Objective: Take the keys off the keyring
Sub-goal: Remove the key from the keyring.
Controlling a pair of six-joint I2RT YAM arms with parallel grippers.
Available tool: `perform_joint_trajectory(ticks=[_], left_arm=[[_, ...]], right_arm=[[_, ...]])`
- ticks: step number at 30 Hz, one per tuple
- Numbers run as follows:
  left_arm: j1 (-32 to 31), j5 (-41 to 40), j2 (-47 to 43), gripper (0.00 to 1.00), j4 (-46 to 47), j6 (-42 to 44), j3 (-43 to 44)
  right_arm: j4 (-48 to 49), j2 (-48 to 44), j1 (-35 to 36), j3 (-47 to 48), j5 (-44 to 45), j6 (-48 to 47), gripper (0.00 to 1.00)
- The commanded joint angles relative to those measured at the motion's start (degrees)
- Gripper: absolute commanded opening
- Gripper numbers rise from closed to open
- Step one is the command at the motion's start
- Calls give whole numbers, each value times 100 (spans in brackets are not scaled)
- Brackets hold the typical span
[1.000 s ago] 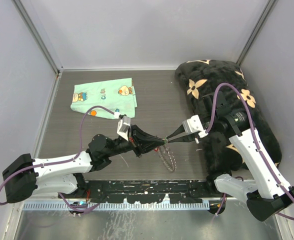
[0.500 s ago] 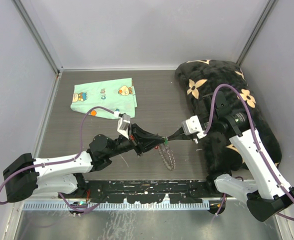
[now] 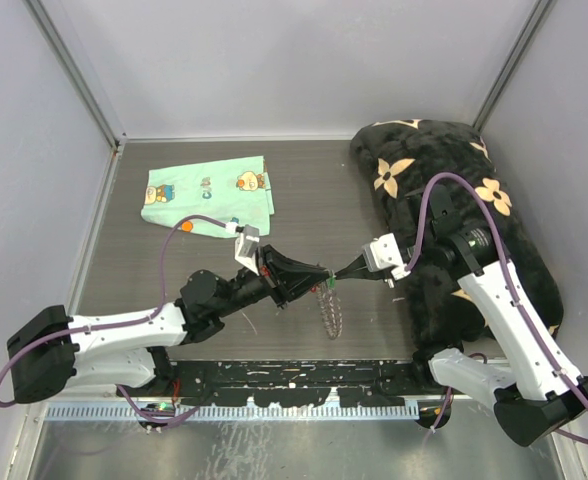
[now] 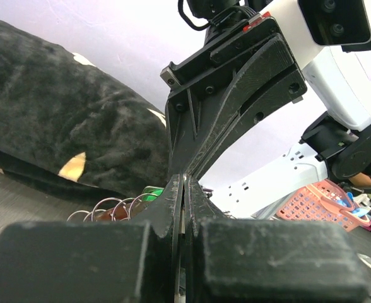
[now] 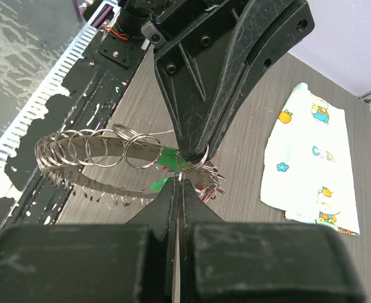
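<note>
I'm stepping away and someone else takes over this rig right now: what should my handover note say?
Left gripper: shut on the large thin silver wire keyring, which hangs below its tips over mid-table.
Right gripper: shut, tips meeting the left's at the ring, beside a small green-headed metal key; exactly what it pinches is unclear.
Done: both grips set; no key seen off the ring.
Left: work the keys off the ring.
</note>
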Motion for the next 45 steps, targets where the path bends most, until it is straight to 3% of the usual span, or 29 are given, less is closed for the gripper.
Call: perform_joint_trajectory(ticks=[1, 9, 17, 22, 25, 31, 39, 45], left_arm=[[-21, -344, -3, 0, 800, -56, 268], [-17, -277, 37, 0, 973, 36, 167], [-22, -116, 167, 0, 1420, 170, 28], [-22, 9, 323, 0, 1889, 254, -92], [-21, 3, 488, 0, 2233, 260, -148], [-28, 31, 696, 0, 2480, 330, -60], [-21, 64, 733, 0, 2483, 418, 47], [-21, 108, 751, 0, 2488, 372, 113]], right_arm=[[125, -135, -6, -106, -74, 117, 2], [387, -259, -24, -311, -123, 839, 20], [1012, -530, -318, -627, -267, 2003, 27], [2413, -666, -688, -963, -633, 4366, 35], [3063, -720, -767, -1245, -959, 5295, 40], [3761, -753, -783, -1424, -1372, 6351, 41], [3920, -777, -793, -1467, -1378, 6562, 41], [4637, -736, -790, -1728, -1323, 7277, 36]])
